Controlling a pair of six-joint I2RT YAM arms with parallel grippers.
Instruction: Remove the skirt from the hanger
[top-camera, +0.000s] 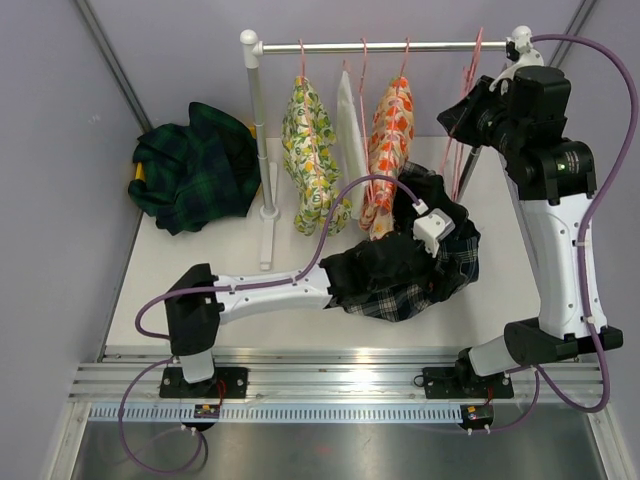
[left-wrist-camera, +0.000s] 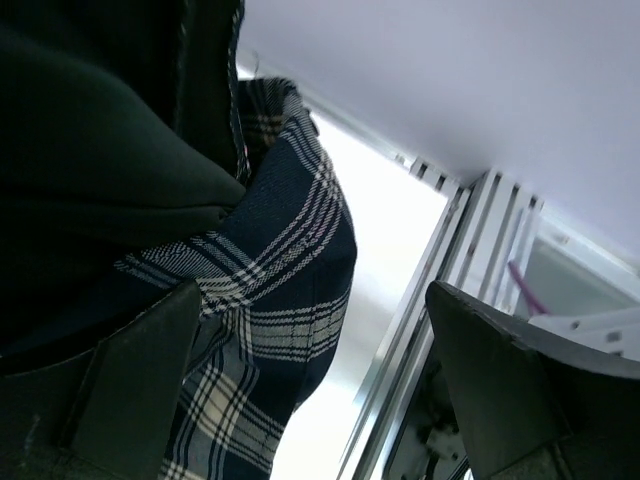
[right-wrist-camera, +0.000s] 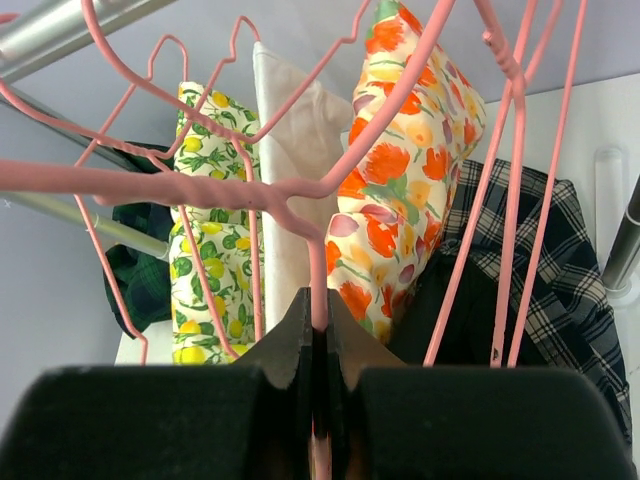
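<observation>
The job looks still under way, judging from how things lie. The dark plaid skirt (top-camera: 420, 270) sits in a loose heap on the table (top-camera: 225, 256), near the right of the middle and just in front of the rack, with no hanger visible in it. Up at the right end of the rail (top-camera: 400, 45), the right gripper (right-wrist-camera: 318, 350) is pinched tight on the wire of a bare pink hanger (right-wrist-camera: 200, 188); the wrist view shows the thin wire running straight down between the closed fingers, and no cloth hangs from it.

The left gripper (left-wrist-camera: 315, 340) is down at the heap with its fingers spread wide. Plaid cloth drapes beside its left finger (left-wrist-camera: 140, 370), and lies partly between the two, but it grips nothing.

Three other garments hang on the rail to the left of the held hanger: a lemon-print piece (top-camera: 312, 150), a cream one (top-camera: 350, 130) and an orange floral one (top-camera: 388, 140). A green plaid bundle (top-camera: 195, 165) lies at the far left of the table.

What seems left is to close the left gripper on the skirt, let go of the hanger and draw both arms back. Whether any skirt edge is caught under the left arm cannot be told.
</observation>
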